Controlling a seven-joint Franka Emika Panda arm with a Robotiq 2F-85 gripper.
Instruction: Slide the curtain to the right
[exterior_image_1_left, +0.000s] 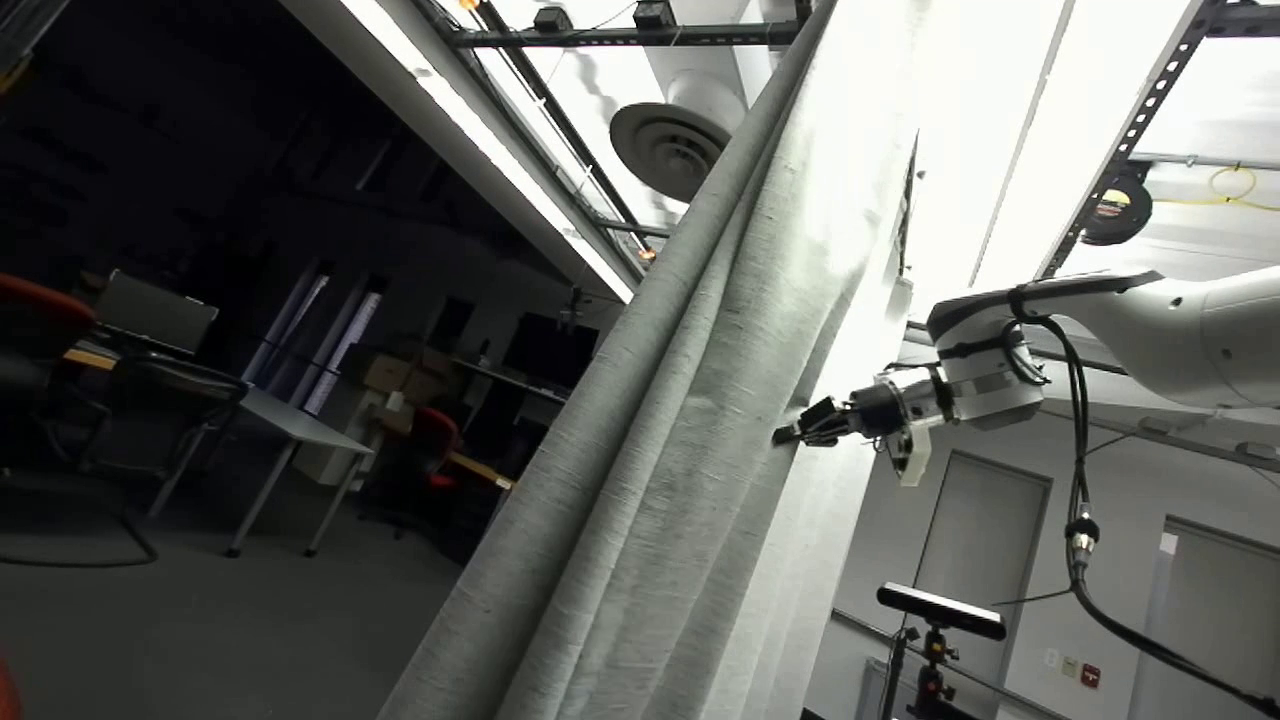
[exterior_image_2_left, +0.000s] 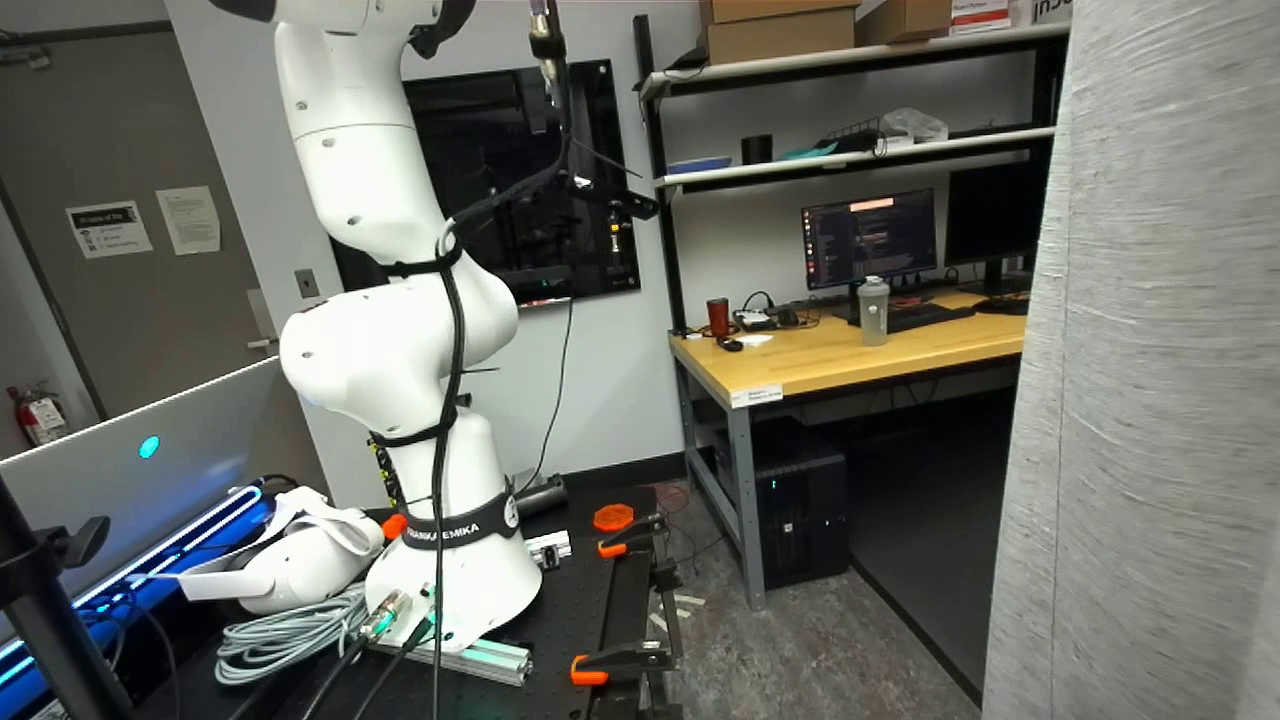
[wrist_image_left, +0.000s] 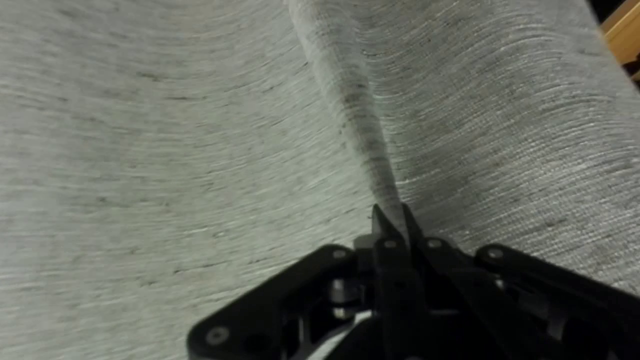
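The curtain (exterior_image_1_left: 690, 470) is a tall light grey-white woven drape with long folds. It hangs through the middle of an exterior view, appearing slanted there, and it fills the right edge in an exterior view (exterior_image_2_left: 1150, 380). In the wrist view the curtain (wrist_image_left: 175, 150) fills almost the whole picture. My gripper (exterior_image_1_left: 790, 433) is at the curtain's side, with its fingers on the fabric. In the wrist view the gripper (wrist_image_left: 391, 214) is shut on a narrow pinched fold of the curtain, which runs up from between the fingertips. The fabric deep between the fingers is hidden.
A camera on a stand (exterior_image_1_left: 940, 610) is below the arm. Cables (exterior_image_1_left: 1080, 440) hang from the arm. A wooden desk (exterior_image_2_left: 800, 365) with monitors and a bottle stands near the curtain. The robot base (exterior_image_2_left: 460, 590) sits on a black table with clamps (exterior_image_2_left: 625, 660).
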